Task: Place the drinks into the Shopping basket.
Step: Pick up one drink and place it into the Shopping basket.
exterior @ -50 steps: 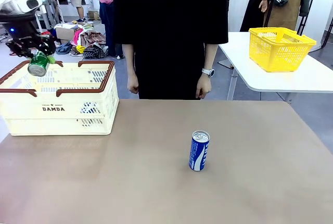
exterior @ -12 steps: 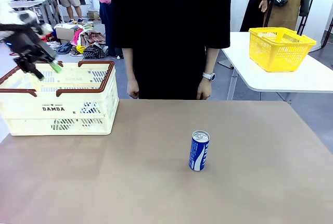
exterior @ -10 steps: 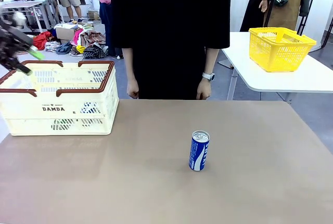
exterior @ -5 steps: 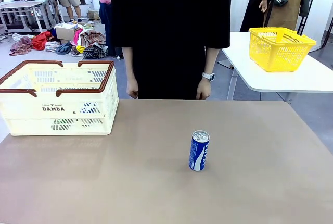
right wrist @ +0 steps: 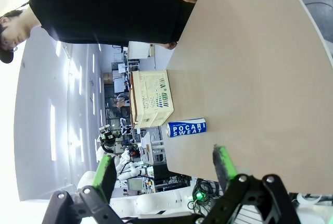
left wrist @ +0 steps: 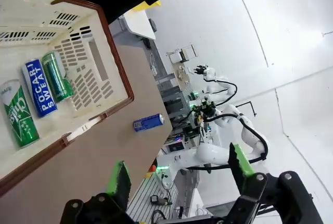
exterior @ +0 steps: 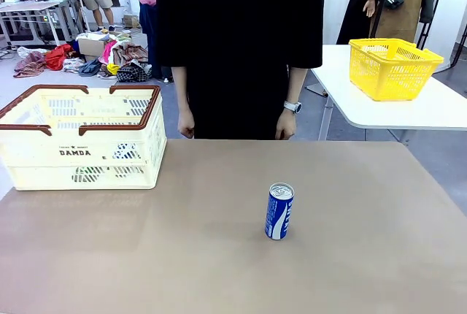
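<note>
My left gripper point(left wrist: 179, 174) has lifted clear of the DAMDA basket point(exterior: 142, 120), jaws wide and empty. Three cans point(left wrist: 39, 96) lie inside, one reading POCARI SWEAT. My right gripper point(right wrist: 165, 168), also wide, faces another Pocari can point(right wrist: 186, 127).

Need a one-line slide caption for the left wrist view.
Open left gripper above the Shopping basket holding three cans; a blue can stands outside on the table.

Cream-white basket point(exterior: 109, 155) with dark brown rim; blue can point(exterior: 279, 212) with white lettering; tan table point(exterior: 350, 255); yellow basket point(exterior: 390, 69).
</note>
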Robot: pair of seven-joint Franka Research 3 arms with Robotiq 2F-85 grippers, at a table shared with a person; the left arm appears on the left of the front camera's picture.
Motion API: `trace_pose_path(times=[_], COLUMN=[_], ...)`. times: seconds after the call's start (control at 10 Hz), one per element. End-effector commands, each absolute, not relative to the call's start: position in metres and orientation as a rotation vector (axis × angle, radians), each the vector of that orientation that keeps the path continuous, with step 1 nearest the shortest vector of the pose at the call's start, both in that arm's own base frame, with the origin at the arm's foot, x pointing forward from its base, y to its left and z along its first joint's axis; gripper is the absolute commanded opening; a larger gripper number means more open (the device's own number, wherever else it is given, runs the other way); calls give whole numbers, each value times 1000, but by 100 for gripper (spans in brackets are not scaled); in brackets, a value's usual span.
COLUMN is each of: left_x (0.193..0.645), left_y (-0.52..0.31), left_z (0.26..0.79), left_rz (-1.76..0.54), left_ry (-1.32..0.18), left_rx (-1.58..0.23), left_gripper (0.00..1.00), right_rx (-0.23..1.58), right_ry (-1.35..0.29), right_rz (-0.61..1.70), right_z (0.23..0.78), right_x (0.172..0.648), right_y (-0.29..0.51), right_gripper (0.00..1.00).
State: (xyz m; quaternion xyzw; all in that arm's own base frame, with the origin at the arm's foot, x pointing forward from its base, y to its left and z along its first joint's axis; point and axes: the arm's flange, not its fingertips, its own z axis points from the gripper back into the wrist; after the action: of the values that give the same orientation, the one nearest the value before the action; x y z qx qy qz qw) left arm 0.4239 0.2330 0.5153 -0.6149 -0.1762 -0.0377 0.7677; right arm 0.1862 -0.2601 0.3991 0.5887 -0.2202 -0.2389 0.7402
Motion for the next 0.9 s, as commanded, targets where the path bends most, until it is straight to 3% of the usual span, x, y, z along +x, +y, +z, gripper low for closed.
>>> trace_pose_path(times=[0.0,0.8], left_x=[421,421], left_y=[230,230], left_z=[513,513], left_rz=[-69,-69], left_ry=[-369,-369], left_rx=[-1334,-1334], left_gripper=[100,100], right_rx=[1293,1293], right_ry=[-492,-492], right_rz=[-515,-515], right_z=[402,402], right_x=[186,186], right_y=[-260,-260], right_gripper=[100,100])
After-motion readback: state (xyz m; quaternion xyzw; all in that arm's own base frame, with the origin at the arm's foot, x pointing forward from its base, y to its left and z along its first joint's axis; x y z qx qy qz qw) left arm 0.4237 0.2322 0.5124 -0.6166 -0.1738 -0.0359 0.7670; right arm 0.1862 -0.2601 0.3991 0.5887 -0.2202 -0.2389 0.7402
